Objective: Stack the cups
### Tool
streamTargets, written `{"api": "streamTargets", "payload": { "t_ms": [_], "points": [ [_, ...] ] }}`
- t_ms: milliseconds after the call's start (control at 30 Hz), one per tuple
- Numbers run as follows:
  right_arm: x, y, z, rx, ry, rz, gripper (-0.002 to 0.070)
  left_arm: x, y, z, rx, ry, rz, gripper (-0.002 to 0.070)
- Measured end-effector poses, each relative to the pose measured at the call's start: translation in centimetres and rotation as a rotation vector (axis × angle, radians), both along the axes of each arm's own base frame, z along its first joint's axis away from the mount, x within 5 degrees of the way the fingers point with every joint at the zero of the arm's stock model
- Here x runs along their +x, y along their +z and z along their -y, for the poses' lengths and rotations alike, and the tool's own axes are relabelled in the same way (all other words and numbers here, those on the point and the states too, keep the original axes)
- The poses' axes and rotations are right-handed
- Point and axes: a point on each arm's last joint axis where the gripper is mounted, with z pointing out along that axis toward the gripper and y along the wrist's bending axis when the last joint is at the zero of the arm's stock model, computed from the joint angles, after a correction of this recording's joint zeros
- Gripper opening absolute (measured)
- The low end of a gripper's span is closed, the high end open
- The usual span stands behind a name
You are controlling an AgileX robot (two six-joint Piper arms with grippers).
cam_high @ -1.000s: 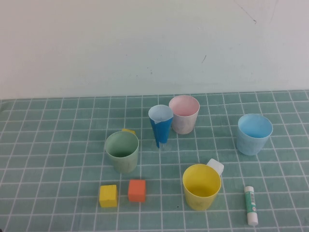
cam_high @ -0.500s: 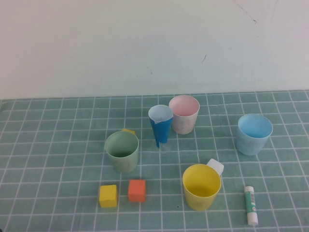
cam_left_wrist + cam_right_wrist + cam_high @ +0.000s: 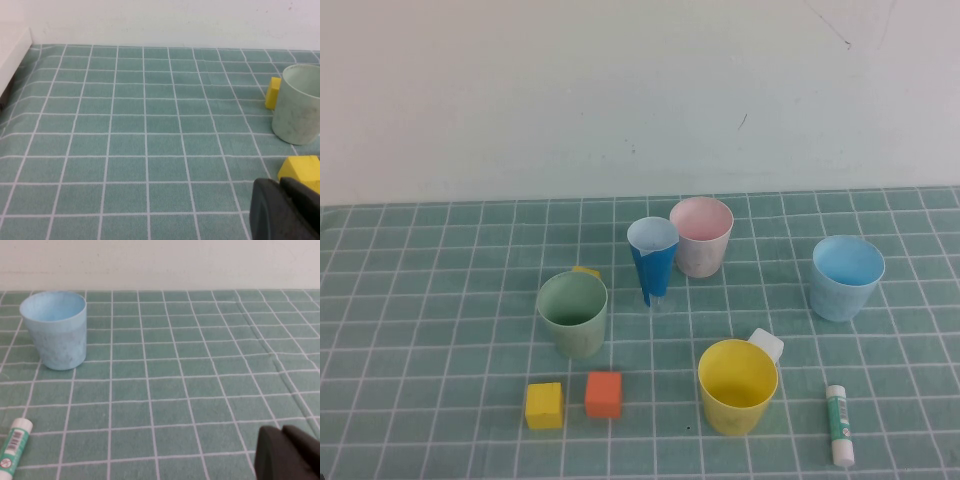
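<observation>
Five cups are seen standing apart on the green mat (image 3: 440, 300), green (image 3: 573, 313), pink (image 3: 701, 236), light blue, dark blue (image 3: 846, 277) and yellow (image 3: 737, 385), while left gripper (image 3: 280, 210) and right gripper (image 3: 285, 452) are held closed and empty, well above the mat.

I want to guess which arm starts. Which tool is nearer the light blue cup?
Right. The right tool sits well above the mat on the cup's side; the left tool is by the green cup, far across.
</observation>
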Motion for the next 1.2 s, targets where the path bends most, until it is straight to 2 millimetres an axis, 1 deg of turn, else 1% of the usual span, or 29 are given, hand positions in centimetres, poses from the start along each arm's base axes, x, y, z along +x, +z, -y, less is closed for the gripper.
{"api": "streamTargets", "payload": {
  "t_ms": [467,533,733,867,967,1067,1200],
  "points": [
    [0.0,0.0,0.0,0.0,0.0,0.0,-0.0003,0.3,0.6,-0.1,0.038,0.008,0.102,-0.0002],
    [0.0,0.0,0.0,0.0,0.0,0.0,-0.0003,0.3,1.0,-0.1,0.035,0.009,0.145,-0.0002],
    [0.0,0.0,0.0,-0.002,0.001,0.0,-0.0003,0.4,2.9,-0.2,0.019,0.017,0.347,-0.0002],
    [0.1,0.2,0.0,-0.021,0.005,0.03,-0.0003,0.3,3.6,-0.2,0.015,0.02,0.432,-0.0002],
    [0.4,1.1,0.0,-0.076,0.02,0.139,-0.0003,0.3,3.8,-0.2,0.013,0.021,0.455,-0.0002],
    [0.5,3.1,-0.1,-0.159,0.033,0.349,-0.0003,0.3,3.9,-0.2,0.013,0.021,0.461,-0.0002],
    [0.1,5.6,-0.2,-0.194,0.03,0.627,-0.0003,0.1,4.5,-0.2,0.001,0.024,0.53,-0.0002]
  ]
}}
